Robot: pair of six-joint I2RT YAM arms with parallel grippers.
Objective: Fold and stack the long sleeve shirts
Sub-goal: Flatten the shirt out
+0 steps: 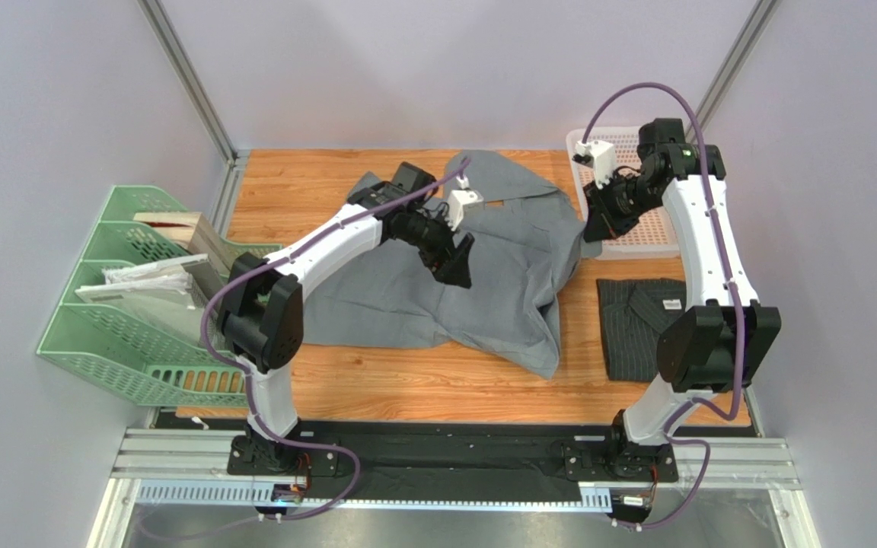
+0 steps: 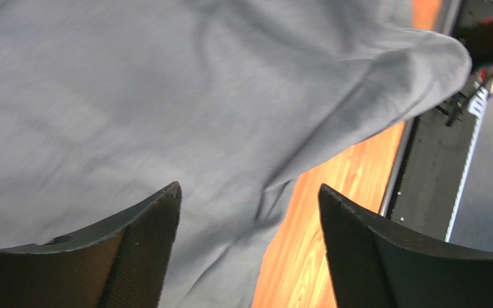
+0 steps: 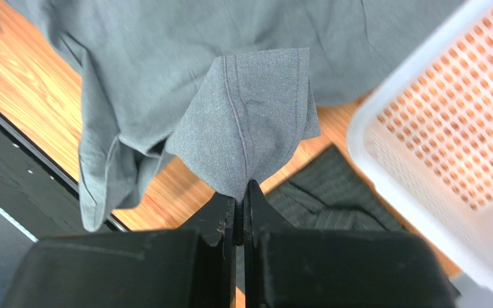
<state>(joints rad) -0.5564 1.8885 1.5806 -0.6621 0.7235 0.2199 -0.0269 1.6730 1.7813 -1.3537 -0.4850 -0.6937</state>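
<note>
The plain grey shirt (image 1: 500, 285) lay loosely spread across the middle of the bench (image 1: 409, 383), rumpled and not yet folded. Its right edge reached close to the white basket (image 1: 651, 244) at the far right. The pinstriped shirt (image 1: 638, 329) sat as a folded block at the near right, apart from the grey one. By that, the first half of the job looked done and the grey shirt was the one in hand.

The right gripper (image 3: 242, 192) was closed on a peaked fold of the grey cloth at that right edge, holding it up off the wood. The left gripper (image 2: 249, 192) hung over the middle of the shirt with its jaws wide apart and nothing between them.

The next move probably called for the left gripper to take a matching hold, so the two arms could pull the cloth flat before the first fold. A one-sided pull would likely just drag the shirt.
</note>
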